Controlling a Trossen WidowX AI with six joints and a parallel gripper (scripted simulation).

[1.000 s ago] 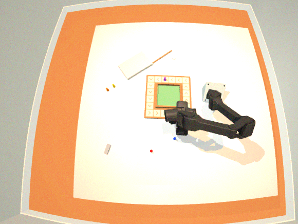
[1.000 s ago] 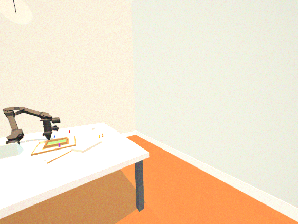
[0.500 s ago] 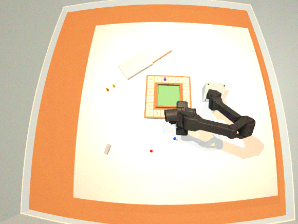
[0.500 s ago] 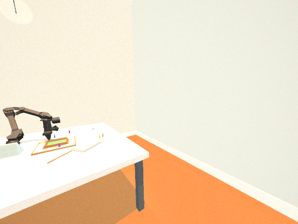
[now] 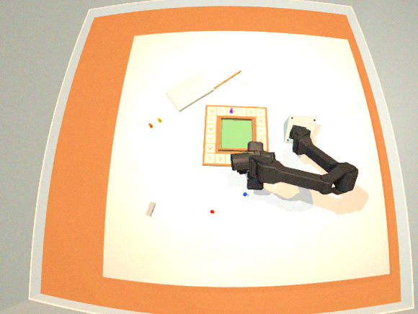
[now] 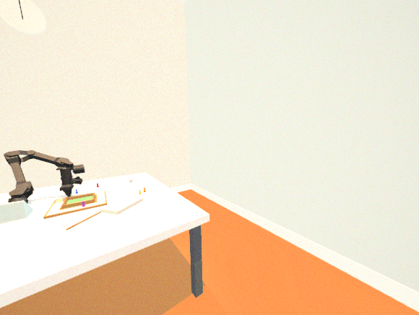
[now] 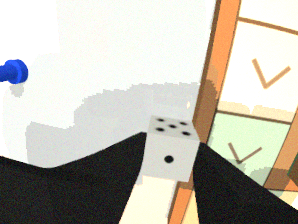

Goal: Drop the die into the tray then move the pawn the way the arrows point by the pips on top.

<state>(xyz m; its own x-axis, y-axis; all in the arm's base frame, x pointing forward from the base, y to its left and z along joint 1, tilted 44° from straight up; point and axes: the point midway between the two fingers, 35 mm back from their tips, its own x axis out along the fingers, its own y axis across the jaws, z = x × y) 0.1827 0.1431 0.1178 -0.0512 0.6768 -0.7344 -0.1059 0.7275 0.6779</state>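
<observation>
My gripper [image 6: 68, 195] [image 7: 170, 144] is shut on the white die [image 7: 170, 152], beside the near edge of the board [image 5: 211, 133] [image 6: 55, 211] [image 7: 265, 45]. The die shows five pips on one face and one pip on the face towards the wrist camera. I cannot tell exactly how high it is. In the top view the arm hides the die, the fingertips and part of the board. The dice tray [image 5: 218, 134] [image 6: 81, 199] has a green floor and looks empty. The purple pawn [image 5: 231, 111] [image 6: 83, 204] stands in the board's far row, third square from the left in the top view.
A blue pawn [image 5: 245, 194] [image 6: 76, 191] [image 7: 15, 71] stands near the gripper, a red one [image 5: 212, 212] [image 6: 97, 185] farther off. Yellow [image 5: 159, 120] and orange [image 5: 150, 125] pawns stand left of the board. A pale slab [image 5: 189, 91], a thin stick [image 5: 228, 79] and a small grey block [image 5: 150, 209] lie around.
</observation>
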